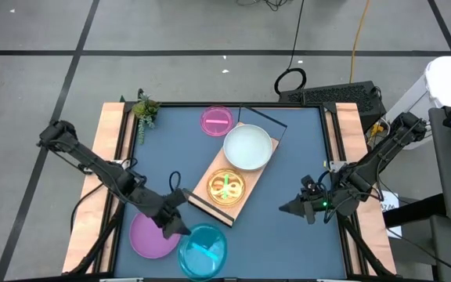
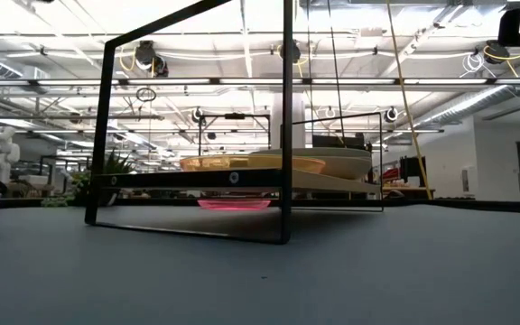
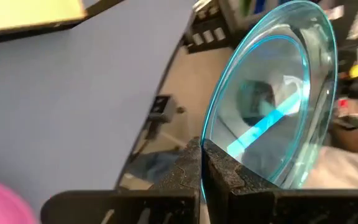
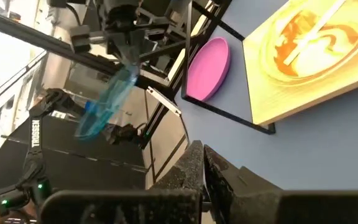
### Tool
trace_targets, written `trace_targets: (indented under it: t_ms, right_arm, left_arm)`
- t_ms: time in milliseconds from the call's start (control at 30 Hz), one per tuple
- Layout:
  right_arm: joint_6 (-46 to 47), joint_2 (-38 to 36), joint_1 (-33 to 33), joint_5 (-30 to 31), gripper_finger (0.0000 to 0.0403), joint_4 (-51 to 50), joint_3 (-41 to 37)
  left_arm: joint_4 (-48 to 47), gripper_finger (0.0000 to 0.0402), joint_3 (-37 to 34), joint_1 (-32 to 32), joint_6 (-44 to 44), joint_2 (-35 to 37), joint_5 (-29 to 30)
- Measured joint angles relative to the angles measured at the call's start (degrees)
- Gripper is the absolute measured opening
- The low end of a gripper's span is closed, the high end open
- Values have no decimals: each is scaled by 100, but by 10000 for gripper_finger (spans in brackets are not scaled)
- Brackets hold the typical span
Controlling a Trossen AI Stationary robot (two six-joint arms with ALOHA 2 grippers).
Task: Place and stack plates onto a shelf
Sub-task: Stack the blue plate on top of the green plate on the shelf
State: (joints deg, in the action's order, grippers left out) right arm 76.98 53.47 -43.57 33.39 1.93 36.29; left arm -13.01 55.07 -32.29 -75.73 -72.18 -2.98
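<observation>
My left gripper (image 1: 180,227) is pinched shut on the rim of the translucent blue plate (image 1: 203,249), holding it clear of the table (image 1: 288,168) near the front edge; in my left wrist view the fingertips (image 3: 211,163) meet on the plate's edge and the plate (image 3: 272,99) stands tilted beyond them, a bright turquoise streak across its well. Just beside that gripper, toward my left arm's side, the purple plate (image 1: 152,237) lies flat on the blue tabletop. Ahead of the gripper sits the shelf (image 1: 210,185), a light-wood board set at an angle, with its black frame end (image 1: 263,117) at the far end. On the near part of the board rests the translucent orange plate (image 1: 226,187), and past it the pale blue-white plate (image 1: 247,147). Beyond the shelf the translucent pink plate (image 1: 217,120) lies on the table, and a small potted plant (image 1: 145,111) stands at the far left corner. My right gripper (image 1: 288,208) is closed on nothing, high over the table on the right side of the shelf, well apart from the plates.
</observation>
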Motion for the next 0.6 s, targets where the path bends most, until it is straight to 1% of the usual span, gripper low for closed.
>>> trace_targets:
  t_ms: [100,167,267,333,467,600]
  right_arm:
    - [0,0,0,126,0,-2,0]
    - [-37,0,0,144,0,-2,0]
    - [-115,0,-1,141,0,-3,0]
    - [-119,0,0,164,0,-7,0]
    - [-152,0,6,409,0,-9,0]
    - [104,0,4,408,0,17,0]
  left_arm:
    - [160,3,45,107,-48,145,20]
    - [154,3,250,203,49,169,58]
    - [-147,3,674,446,351,186,119]
    - [-383,3,993,697,567,186,151]
    - [-800,3,1597,1324,1164,186,230]
    - [-1171,3,2039,1995,1696,184,260]
